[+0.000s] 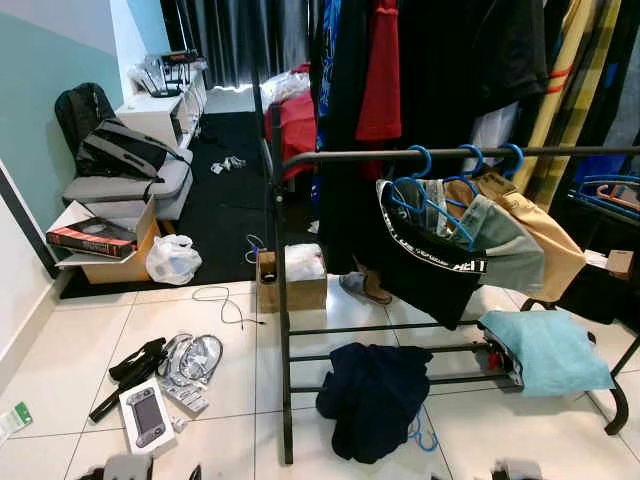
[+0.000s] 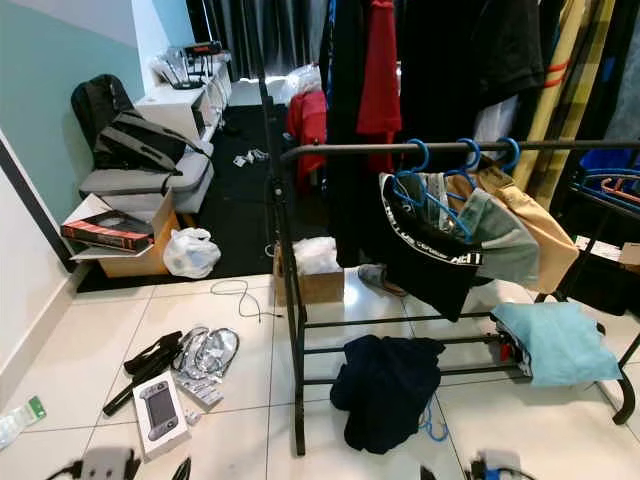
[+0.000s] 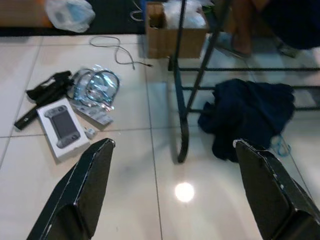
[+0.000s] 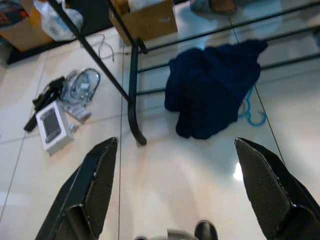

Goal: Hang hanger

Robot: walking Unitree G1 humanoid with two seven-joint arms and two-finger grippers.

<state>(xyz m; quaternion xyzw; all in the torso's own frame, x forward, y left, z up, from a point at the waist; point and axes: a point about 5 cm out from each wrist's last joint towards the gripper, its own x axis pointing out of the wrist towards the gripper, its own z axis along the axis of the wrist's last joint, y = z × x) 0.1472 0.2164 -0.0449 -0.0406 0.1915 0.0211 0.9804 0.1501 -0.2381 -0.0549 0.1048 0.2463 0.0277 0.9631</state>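
Observation:
A blue hanger (image 4: 252, 112) lies on the white tile floor, partly under a crumpled dark navy garment (image 1: 372, 397) by the foot of the black clothes rack. The rack's upper rail (image 1: 350, 157) carries three blue hangers (image 1: 468, 160) with clothes draped on them. My left gripper (image 3: 173, 143) hangs low over the tiles left of the rack's foot, open, with nothing between its fingers. Nearer the navy garment, my right gripper (image 4: 176, 142) is also open and holds nothing. Both are well short of the hanger.
A boxed game console (image 1: 146, 415), bagged cables (image 1: 190, 358) and a black strap (image 1: 130, 372) litter the floor at left. A cardboard box (image 1: 293, 280) stands behind the rack post (image 1: 282, 330). A light blue cloth (image 1: 545, 350) lies on the lower shelf. Bags sit on a bench (image 1: 125, 165) far left.

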